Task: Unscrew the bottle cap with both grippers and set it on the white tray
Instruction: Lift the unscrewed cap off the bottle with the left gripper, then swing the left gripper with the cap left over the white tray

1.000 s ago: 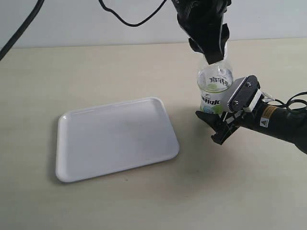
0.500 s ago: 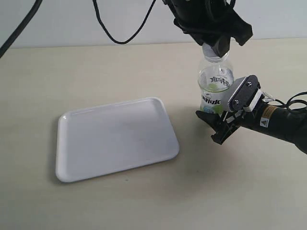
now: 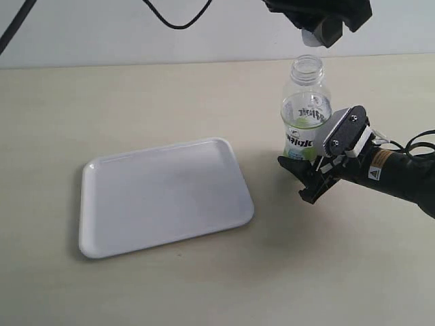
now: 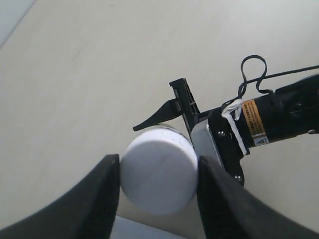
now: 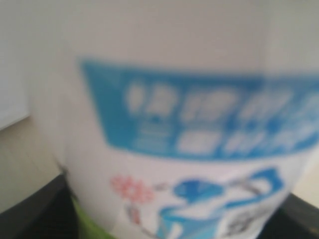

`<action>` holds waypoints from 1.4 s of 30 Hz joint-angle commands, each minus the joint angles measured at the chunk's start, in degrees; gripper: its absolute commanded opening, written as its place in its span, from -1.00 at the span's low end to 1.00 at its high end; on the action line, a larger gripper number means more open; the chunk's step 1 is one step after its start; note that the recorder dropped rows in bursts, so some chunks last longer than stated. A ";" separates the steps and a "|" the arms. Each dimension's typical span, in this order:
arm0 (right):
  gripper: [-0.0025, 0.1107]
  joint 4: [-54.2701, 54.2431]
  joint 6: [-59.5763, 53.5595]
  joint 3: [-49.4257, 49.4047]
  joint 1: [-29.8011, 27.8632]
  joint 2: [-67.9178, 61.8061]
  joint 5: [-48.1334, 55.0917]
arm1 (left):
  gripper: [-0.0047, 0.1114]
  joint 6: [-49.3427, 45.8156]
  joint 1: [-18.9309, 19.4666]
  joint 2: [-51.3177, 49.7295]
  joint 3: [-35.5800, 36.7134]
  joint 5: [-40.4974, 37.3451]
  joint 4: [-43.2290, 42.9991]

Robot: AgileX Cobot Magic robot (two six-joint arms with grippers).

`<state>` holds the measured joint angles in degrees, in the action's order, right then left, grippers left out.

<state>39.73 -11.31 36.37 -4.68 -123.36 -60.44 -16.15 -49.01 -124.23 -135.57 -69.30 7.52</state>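
Exterior view: the bulky black left gripper (image 3: pixel 323 26) pinches the small white ridged plastic bottle cap (image 3: pixel 310 39) above the open neck of the clear plastic labelled bottle (image 3: pixel 306 112), which stands upright; the flat glossy white tray (image 3: pixel 102 204) lies well apart, leftward and lower, across bare beige table (image 3: pixel 204 285); the slimmer grey-plated right gripper (image 3: pixel 302 180) clamps the bottle's base.

Left wrist view: both fingers (image 4: pixel 107 199) press the cap's sides.

Right wrist view: the bottle's blurred label fills the frame, with the black jaws at either side.

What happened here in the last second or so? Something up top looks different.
The bulky black left pincer, clamped on the small white ridged plastic cap, lifted up and away from the clear plastic bottle, leaving its threaded neck open. The slimmer right pincer kept its grip low on the bottle; the bottle and the flat white rectangular tray stayed put.
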 commanded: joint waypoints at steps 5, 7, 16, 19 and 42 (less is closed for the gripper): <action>-0.96 -0.35 0.25 0.09 -0.03 0.29 2.29 | -0.92 -8.16 -0.16 3.31 -0.68 -0.66 0.16; -0.96 -0.35 0.51 0.09 -0.03 0.29 2.20 | -0.92 -8.90 -0.16 3.87 -0.68 -0.66 0.16; -0.96 -0.35 0.51 0.09 -0.03 0.29 2.20 | -0.92 -9.95 -0.04 4.27 1.85 -0.66 0.78; -0.96 -0.35 0.51 0.09 -0.03 0.29 2.20 | -0.92 -10.60 -0.04 4.42 3.81 -0.66 2.73; -0.96 -0.84 0.50 0.09 -0.03 0.29 2.20 | -0.92 -13.23 1.70 26.64 50.70 38.99 7.68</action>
<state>39.52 -10.62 36.37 -4.68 -123.36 -60.44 -29.17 -47.80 -101.90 -91.31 -38.70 13.79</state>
